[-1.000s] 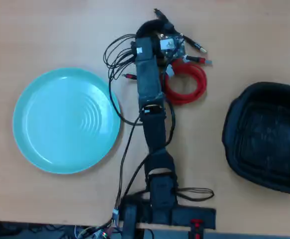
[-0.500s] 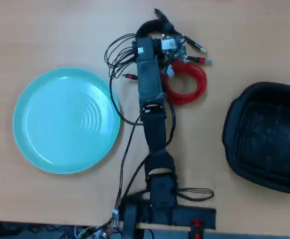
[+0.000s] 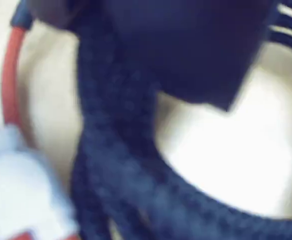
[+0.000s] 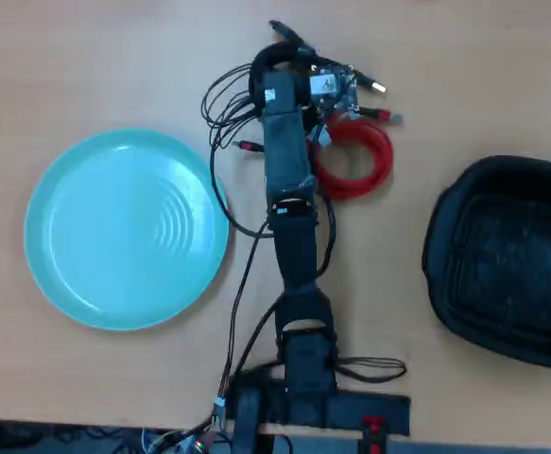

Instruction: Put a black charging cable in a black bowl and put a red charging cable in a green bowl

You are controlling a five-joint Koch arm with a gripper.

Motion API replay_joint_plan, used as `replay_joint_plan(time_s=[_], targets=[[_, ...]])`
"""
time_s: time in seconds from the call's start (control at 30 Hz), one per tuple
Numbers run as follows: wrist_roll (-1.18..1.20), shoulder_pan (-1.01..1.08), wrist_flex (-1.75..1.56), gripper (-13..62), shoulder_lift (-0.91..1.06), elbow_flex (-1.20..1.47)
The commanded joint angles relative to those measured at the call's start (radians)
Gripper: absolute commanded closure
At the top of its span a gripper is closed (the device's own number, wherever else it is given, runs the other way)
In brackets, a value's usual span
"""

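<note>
Surface: pale wooden tabletop [image 4: 114,57], seen from overhead, arm base at the near edge.
Arm: black jointed robot arm [image 4: 292,236] reaching straight to the far side, thin loose black wires [image 4: 220,104] looping off its left.
Gripper: small gripper [image 4: 299,71] down at the far end, right over the coil; jaws hidden under the wrist body, so I cannot tell whether they grip or gape.
Black cable: coiled black braided charging cable [image 4: 273,55] under the gripper, one plug end [image 4: 280,27] poking out far-left; in the wrist view its braid [image 3: 115,165] fills the picture, badly blurred.
Red cable: coiled bright red charging cable [image 4: 355,156] just right of the arm, partly covered by it, touching or beside the black coil, hard to say.
Green bowl: large round pale mint-green dish [image 4: 129,227] well left, nothing in it.
Black bowl: glossy black rounded-rectangular container [image 4: 507,260] far right, cut by the picture's edge.
</note>
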Motion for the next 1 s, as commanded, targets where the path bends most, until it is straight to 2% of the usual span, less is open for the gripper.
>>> replay_joint_plan(time_s=[0.0,0.3,0.73,0.97], targets=[[-0.072,0.009,0.012,56.3,0.161,-0.137],[-0.094,-0.003,0.005,56.2,0.314,-0.173],[-0.411,-0.043,-0.149,56.2,0.370,-0.236],[-0.468,-0.081,-0.160,56.1,0.531,-0.232]])
